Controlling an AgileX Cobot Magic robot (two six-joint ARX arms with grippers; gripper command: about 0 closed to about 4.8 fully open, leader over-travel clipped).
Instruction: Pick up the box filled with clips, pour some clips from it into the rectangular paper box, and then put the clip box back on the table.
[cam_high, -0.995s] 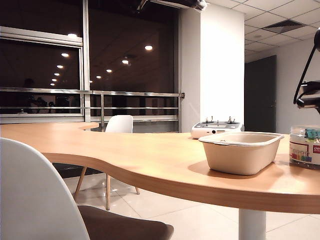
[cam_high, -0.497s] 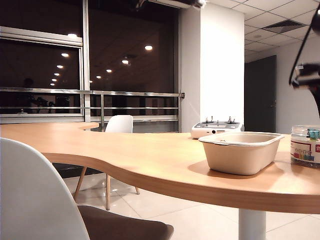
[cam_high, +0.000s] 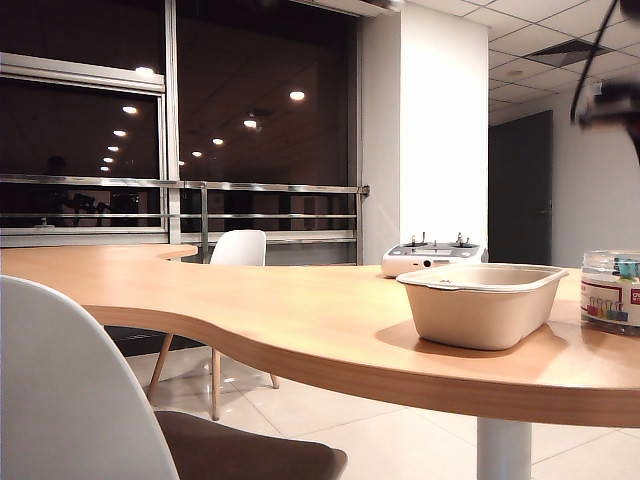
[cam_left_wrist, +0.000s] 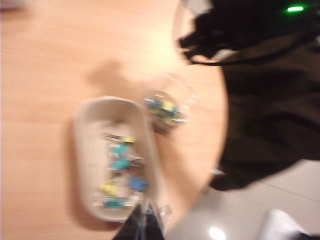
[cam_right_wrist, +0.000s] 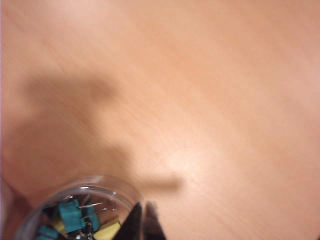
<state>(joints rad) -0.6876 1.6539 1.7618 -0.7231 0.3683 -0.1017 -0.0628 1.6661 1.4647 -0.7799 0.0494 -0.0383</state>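
Exterior view: clip box stands upright on the table at the right edge of frame, just right of the paper tray, small gap between them. Tray contents can't be seen from this low angle. A white-grey joystick device sits behind the tray. Only a blurred dark bit of the right arm shows, upper right, well above the clip box.

Left wrist view is blurry but looks down into both: loose clips scattered in the tray, blue, yellow, teal; clip box beside it, more clips inside. Left gripper is at bottom centre of frame, fingers pressed together, empty, above the tray's near end.

Right wrist view: mostly bare table; clip box in the lower left corner, open top, teal and yellow clips visible. Right gripper at bottom centre, tips clenched on nothing, probably just past the box rim, not touching it.
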